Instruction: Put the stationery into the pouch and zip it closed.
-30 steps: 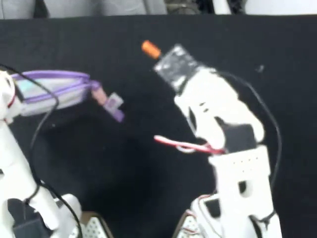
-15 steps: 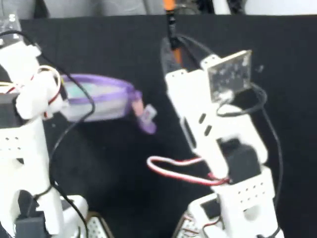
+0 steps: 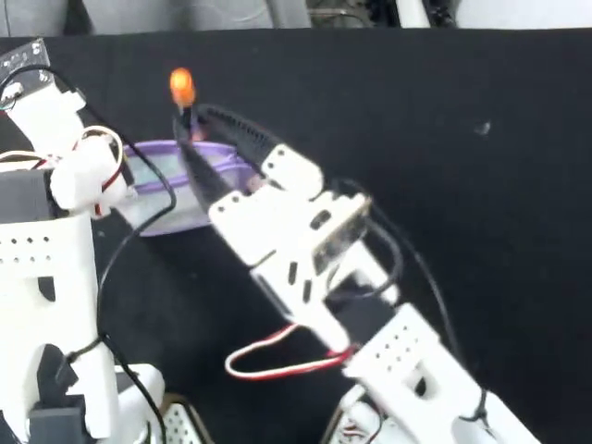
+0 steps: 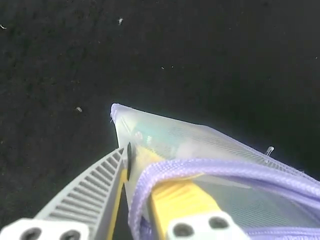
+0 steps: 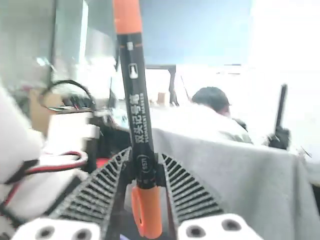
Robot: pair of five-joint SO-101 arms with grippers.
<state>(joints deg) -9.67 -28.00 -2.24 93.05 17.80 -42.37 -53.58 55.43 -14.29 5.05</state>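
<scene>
The pouch (image 3: pixel 190 209) is translucent with a purple zipper rim (image 4: pixel 220 170). It is held up over the left part of the black table, mouth open. My left gripper (image 4: pixel 132 161) is shut on the pouch's edge, one grey ribbed finger (image 4: pixel 85 195) outside and the yellow finger (image 4: pixel 175 197) inside the mouth. My right gripper (image 3: pixel 191 126) reaches across from the lower right. It is shut on a black marker with orange ends (image 5: pixel 137 125), held upright. The marker's orange cap (image 3: pixel 181 85) stands just above the pouch's rim. The right gripper hides the zipper pull.
The black table (image 3: pixel 481 185) has free room to the right and at the back. A red and white cable loop (image 3: pixel 277 363) hangs from the right arm. The left arm's white body (image 3: pixel 51 277) stands at the near left.
The right arm swung from the table's middle to the left, carrying the marker over the pouch. The left arm lowered the pouch and shifted it slightly right. The zipper pull is now covered.
</scene>
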